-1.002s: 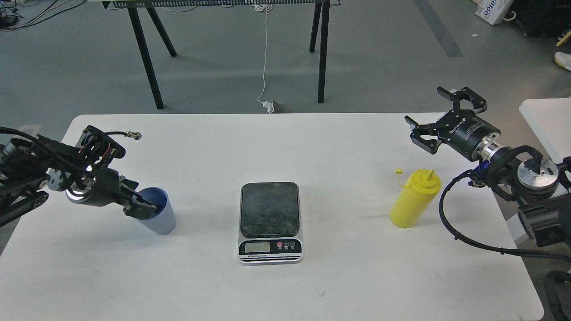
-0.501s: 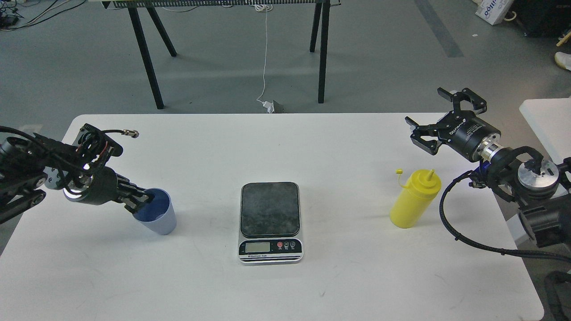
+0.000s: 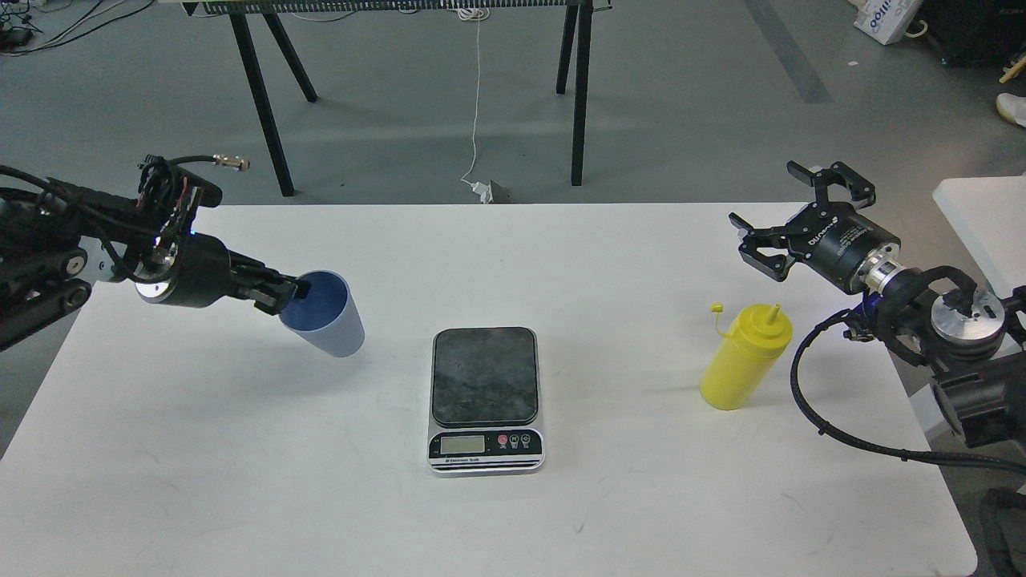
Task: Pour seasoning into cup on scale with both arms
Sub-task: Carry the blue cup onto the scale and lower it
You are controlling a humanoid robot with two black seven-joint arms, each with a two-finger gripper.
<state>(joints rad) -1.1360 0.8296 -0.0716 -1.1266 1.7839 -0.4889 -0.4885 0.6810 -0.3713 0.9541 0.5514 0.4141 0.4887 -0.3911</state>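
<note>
My left gripper [image 3: 290,292] is shut on the near rim of the light blue cup [image 3: 329,319] and holds it lifted above the table, left of the scale. The scale [image 3: 485,397] sits at the table's middle with its dark platform bare. The yellow seasoning bottle [image 3: 745,357] stands upright on the right side, its tethered cap hanging off to the left. My right gripper [image 3: 789,212] is open and empty, up behind and to the right of the bottle, not touching it.
The white table [image 3: 481,513] has its right edge close to my right arm. A second white surface [image 3: 982,216] lies at the far right. Black trestle legs [image 3: 260,96] and a white cable [image 3: 477,104] stand on the floor behind the table.
My left gripper has closed on the cup's rim, lifted it off the table and carried it up and to the right, toward the scale. The right arm has barely moved.
</note>
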